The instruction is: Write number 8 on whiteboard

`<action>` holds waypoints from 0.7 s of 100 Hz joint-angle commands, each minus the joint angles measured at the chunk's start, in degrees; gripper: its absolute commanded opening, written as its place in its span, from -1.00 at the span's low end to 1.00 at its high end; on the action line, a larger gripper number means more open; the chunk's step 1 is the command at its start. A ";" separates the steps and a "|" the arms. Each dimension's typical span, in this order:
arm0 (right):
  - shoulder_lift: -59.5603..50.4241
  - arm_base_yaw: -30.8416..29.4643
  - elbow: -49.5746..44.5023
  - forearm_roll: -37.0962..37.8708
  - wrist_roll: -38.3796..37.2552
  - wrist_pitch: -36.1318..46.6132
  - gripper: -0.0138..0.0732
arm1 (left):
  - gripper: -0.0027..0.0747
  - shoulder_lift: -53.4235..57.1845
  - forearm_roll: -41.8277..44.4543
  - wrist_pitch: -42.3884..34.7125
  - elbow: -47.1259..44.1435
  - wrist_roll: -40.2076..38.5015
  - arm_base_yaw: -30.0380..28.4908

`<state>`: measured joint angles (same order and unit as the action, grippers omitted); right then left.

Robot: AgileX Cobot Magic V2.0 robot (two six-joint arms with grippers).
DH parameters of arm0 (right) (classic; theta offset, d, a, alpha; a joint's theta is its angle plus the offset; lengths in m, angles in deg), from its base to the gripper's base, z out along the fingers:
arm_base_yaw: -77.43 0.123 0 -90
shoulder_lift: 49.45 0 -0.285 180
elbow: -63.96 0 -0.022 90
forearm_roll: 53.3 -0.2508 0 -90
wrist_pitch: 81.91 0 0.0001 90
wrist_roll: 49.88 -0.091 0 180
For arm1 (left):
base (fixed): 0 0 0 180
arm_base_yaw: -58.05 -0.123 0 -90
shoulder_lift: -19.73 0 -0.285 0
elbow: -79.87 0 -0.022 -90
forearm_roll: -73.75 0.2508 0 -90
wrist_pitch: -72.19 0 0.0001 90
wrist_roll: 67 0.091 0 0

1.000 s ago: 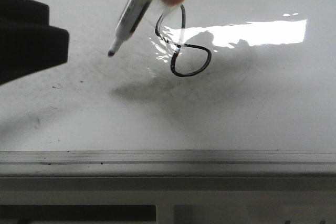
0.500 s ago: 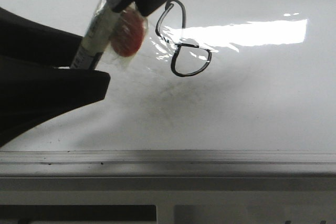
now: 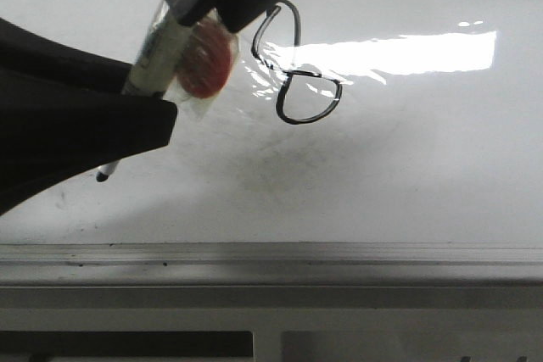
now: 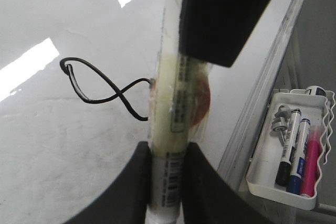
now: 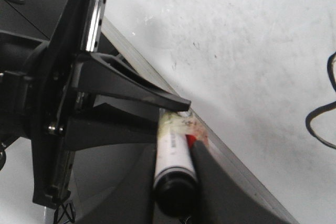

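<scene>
Black ink makes a finished number 8 [image 3: 295, 64] on the whiteboard [image 3: 407, 175], so the writing looks done. Both grippers clamp one marker [image 3: 157, 57], lifted beside the 8: the left gripper [image 4: 167, 153] grasps its lower barrel, the right gripper [image 5: 176, 145] its upper end, likely a handover or recapping. Glossy board throws back a ceiling light, with a grey metal edge strip [image 3: 271, 253] below and a pen tray [image 4: 289, 156] past that edge.
</scene>
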<state>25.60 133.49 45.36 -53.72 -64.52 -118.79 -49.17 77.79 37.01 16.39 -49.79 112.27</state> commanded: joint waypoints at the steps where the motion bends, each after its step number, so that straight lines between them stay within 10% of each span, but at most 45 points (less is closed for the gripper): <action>1: -1.16 0.02 1.38 -0.11 0.16 2.26 -0.27 | -0.98 0.44 -1.59 -4.65 1.73 -0.95 0.08; 15: -1.26 -1.01 1.38 0.00 0.16 2.11 0.30 | -0.98 0.44 -10.01 -4.13 1.73 -6.30 0.08; 36: -1.37 -1.53 1.38 0.00 0.16 1.61 0.23 | -0.99 0.44 -35.14 -1.21 2.18 -8.21 0.08; 70: -1.37 -1.53 1.38 -0.24 0.16 1.34 0.23 | -0.99 0.34 -50.16 8.66 6.65 -8.21 0.08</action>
<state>25.60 132.35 45.36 -54.07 -64.65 -120.03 -49.27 30.30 47.69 21.34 -57.42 112.27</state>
